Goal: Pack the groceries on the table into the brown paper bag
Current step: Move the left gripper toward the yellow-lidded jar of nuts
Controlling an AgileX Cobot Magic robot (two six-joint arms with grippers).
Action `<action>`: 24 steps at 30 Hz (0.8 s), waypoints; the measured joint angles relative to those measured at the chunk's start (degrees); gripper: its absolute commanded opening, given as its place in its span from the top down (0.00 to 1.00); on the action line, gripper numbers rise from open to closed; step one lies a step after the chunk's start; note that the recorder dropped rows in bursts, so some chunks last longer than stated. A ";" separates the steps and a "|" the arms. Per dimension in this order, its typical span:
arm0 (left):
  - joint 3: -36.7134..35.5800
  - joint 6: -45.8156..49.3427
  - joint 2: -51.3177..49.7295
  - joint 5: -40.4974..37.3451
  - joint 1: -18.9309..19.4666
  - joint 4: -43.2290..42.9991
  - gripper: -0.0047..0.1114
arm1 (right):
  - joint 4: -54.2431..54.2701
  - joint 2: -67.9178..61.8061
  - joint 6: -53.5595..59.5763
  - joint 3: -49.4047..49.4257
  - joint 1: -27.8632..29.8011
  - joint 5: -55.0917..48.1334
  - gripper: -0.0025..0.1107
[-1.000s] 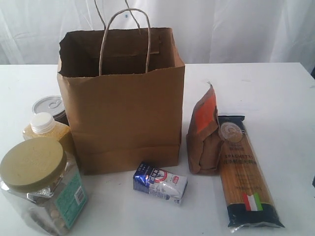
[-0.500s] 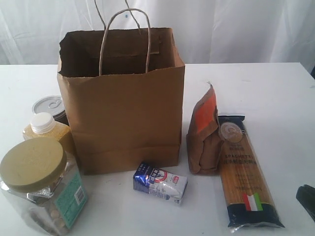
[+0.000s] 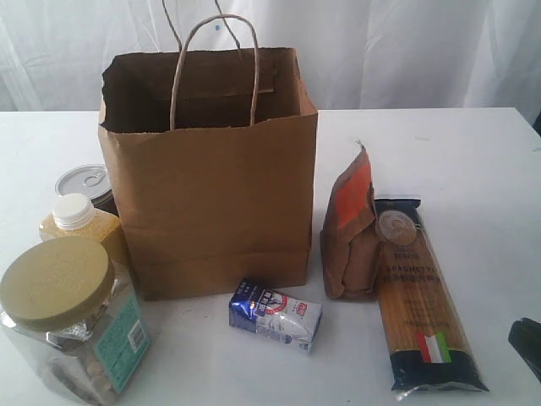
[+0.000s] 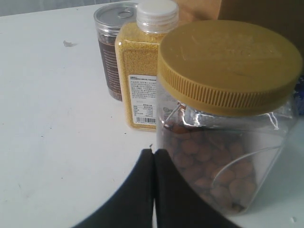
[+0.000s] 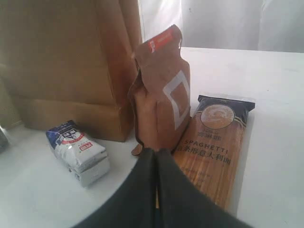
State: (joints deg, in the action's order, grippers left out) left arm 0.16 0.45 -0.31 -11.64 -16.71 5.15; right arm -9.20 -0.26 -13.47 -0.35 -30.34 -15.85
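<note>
Left hand and right hand pressed together, empty; open table right of spaghetti packet

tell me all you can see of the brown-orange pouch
The brown-orange pouch stands upright on the white table, just right of the brown paper bag in the exterior view. It looks like creased kraft paper, with an orange band below its pinched top and a white square outline on one face. The spaghetti packet lies close beside its base; contact is unclear.
</note>
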 measured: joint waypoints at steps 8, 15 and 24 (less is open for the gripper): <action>0.00 -0.45 0.00 0.41 -0.01 0.33 0.96 | 0.00 0.00 0.00 0.00 0.00 0.00 0.98; 0.00 -14.40 0.00 3.17 -0.01 17.79 0.96 | 0.12 0.00 0.00 0.00 0.00 0.00 0.98; 0.48 -19.93 0.10 7.36 -0.01 19.67 0.96 | 0.12 0.00 0.00 0.00 0.00 0.00 0.98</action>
State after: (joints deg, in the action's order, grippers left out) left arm 0.64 -19.49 -0.21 -4.28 -16.72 24.82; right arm -9.09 -0.26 -13.47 -0.35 -30.34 -15.85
